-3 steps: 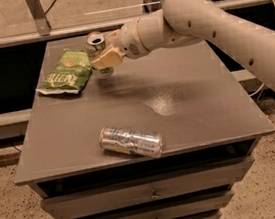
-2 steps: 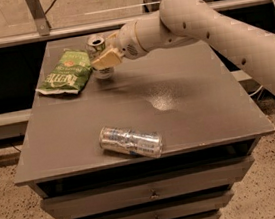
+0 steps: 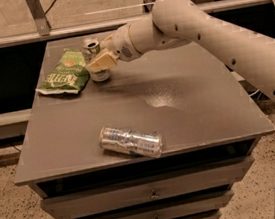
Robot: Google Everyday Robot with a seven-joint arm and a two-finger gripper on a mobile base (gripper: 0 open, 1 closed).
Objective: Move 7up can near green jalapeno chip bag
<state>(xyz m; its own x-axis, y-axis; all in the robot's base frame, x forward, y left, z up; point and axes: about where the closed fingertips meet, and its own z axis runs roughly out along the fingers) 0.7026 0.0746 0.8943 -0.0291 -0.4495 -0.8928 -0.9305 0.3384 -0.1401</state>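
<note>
The 7up can (image 3: 92, 52) stands upright at the far left part of the grey table (image 3: 193, 114), its base on the tabletop and its open silver top showing. The gripper (image 3: 96, 56) is open at the can's right side; one flat tan finger (image 3: 102, 61) lies slantwise across the near side of the can and hides part of its label. Just to the left of the can, touching or nearly touching it, lies the green jalapeno chip bag (image 3: 64, 74), flat and crinkled, with white lettering, its long side running toward the table's left edge. From the can, the cream-coloured arm (image 3: 207, 26) runs off to the right in thick, smooth, rounded segments dotted with small dark holes, passing above the far right part of the tabletop. Well apart from the can, toward the near edge of the table, a slimmer silver-blue patterned can (image 3: 130, 141) lies on its side, its surface dented and shiny. Nothing lies between this can and the 7up can. The tabletop is matte and dark with a pale glare patch (image 3: 159, 100) to the right of and nearer than the 7up can. Below the near edge are drawers (image 3: 151, 194) with small knobs.
</note>
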